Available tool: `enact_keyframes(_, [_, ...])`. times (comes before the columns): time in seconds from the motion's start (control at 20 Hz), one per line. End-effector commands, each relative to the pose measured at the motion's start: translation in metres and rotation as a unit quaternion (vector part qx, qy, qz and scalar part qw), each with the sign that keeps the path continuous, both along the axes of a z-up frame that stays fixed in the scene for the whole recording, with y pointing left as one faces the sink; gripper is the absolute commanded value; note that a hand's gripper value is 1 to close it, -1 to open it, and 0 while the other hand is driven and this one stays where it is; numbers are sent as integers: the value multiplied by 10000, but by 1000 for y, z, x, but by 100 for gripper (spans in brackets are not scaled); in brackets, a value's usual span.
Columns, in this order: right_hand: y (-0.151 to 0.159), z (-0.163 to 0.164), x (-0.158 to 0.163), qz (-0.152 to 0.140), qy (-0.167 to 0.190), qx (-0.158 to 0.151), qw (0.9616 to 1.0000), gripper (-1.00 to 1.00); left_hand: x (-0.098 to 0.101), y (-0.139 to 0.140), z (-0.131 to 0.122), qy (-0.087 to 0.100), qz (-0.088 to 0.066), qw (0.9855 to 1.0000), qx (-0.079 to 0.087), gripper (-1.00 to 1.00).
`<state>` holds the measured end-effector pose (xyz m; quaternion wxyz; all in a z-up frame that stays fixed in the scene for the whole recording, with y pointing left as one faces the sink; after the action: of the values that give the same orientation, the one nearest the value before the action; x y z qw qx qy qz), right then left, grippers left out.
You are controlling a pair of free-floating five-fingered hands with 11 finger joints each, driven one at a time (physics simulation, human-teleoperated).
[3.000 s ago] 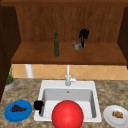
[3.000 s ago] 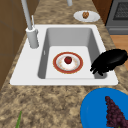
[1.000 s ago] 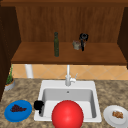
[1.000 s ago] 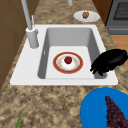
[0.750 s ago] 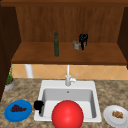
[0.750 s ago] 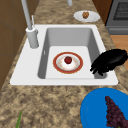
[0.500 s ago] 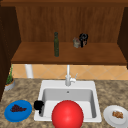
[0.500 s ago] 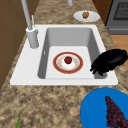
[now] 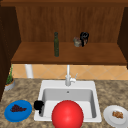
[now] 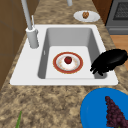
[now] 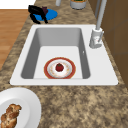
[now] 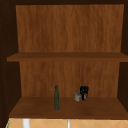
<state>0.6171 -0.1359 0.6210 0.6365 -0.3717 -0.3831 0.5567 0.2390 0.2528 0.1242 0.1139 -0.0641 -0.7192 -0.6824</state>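
On the lower wooden shelf point(image 9: 100, 56) my right hand point(image 9: 84, 38) stands against a small grey jar point(image 9: 77, 42), fingers curled round it; the upper view shows the same hand point(image 12: 84, 91) and jar point(image 12: 77, 96). A dark green bottle point(image 9: 56, 45) stands upright to their left. My left hand point(image 9: 38, 105) hovers at the sink's front left rim with fingers relaxed and holds nothing. It shows as a hand point(image 10: 110, 60) in the left side view and a hand point(image 11: 37, 12) in the right side view, next to the blue plate point(image 10: 96, 110) of grapes.
A red-rimmed plate point(image 10: 76, 68) with a small red fruit point(image 10: 68, 60) lies in the white sink point(image 10: 25, 65). The faucet point(image 9: 68, 76) rises behind the basin. A white plate point(image 11: 27, 102) with pastry sits to the right. A big red round shape point(image 9: 67, 115) fills the front.
The right hand has shifted only slightly beside the grey jar on the shelf. The left hand has stayed where it was.
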Motion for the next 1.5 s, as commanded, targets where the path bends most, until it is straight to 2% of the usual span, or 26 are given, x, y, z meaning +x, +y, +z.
enact_keyframes(0.0, [-9, 24, -21, 0, 115, 53, 9999, 100, 0, 0, 0, 0, 0, 10000, 0, 0])
enact_keyframes(0.5, [-28, 76, -103, 42, 6, 73, 10000, 100, 0, 0, 0, 0, 0, 10000, 0, 0])
enact_keyframes(0.75, [-40, 89, -142, 56, 14, 124, 9999, 100, 0, 0, 0, 0, 0, 10000, 0, 0])
enact_keyframes(1.45, [-45, 93, -256, -6, 49, 84, 10000, 100, 0, 0, 0, 0, 0, 10000, 0, 0])
